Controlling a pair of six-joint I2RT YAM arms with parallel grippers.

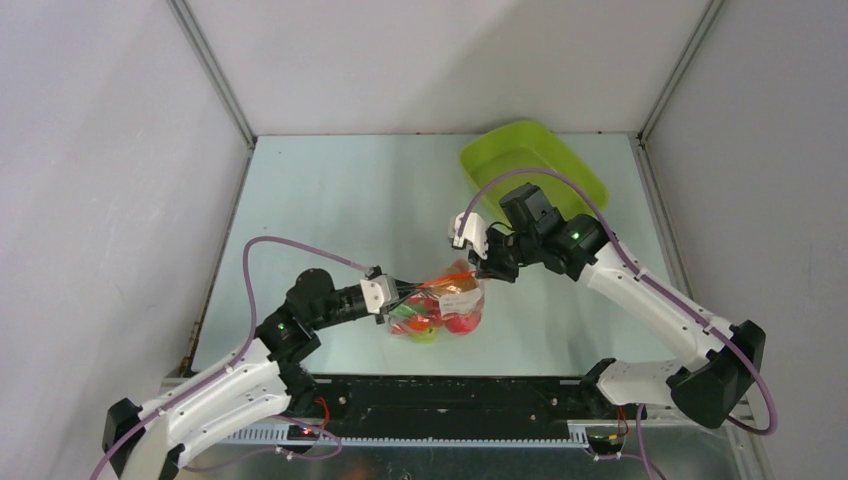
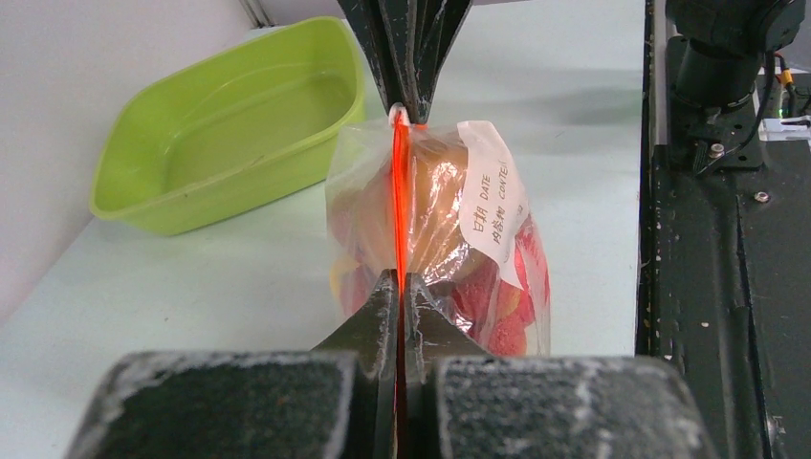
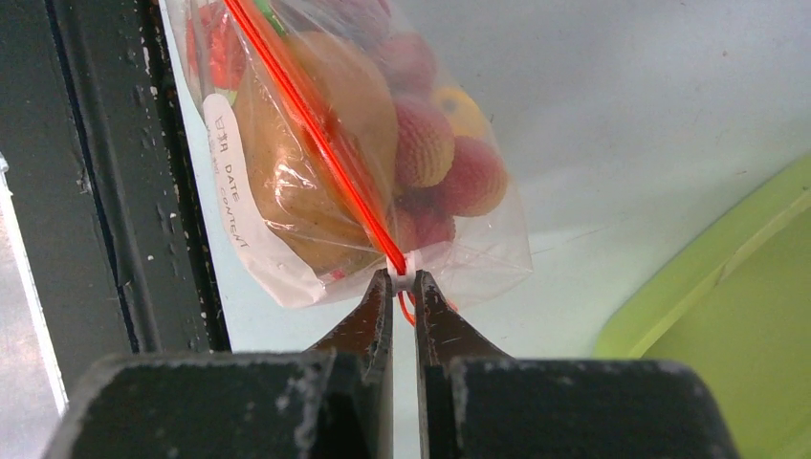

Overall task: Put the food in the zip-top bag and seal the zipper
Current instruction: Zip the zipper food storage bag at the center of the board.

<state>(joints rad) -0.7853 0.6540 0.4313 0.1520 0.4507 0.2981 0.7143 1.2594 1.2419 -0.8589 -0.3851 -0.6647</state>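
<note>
On the near side of the lime-green tray, toward the arm bases, the zip-top bag is hanging between the 2 grippers. It is sitting well apart from the tray, with pale table showing between them. The black rail along the table's near edge is running just past the bag, on the side away from the tray. The tray itself is sitting close to the table's far right corner, near the white walls.

The white label on the bag is showing the words "DATE" and "CONTENT". The smaller characters beside them are Chinese.

The bag is clear and crinkled and is bulging with the food. Bumpy red fruits are lying beside a large orange-brown fruit, which is pressing against the label. Green pieces are showing from above.

The zipper is showing as 1 thin orange-red line, pulled taut. The left gripper is clamping tight on the zipper end farther from the tray. The right gripper is pinching the white slider tab at the end nearer the tray. Whether the bag's bottom is touching the table cannot be told.
</note>
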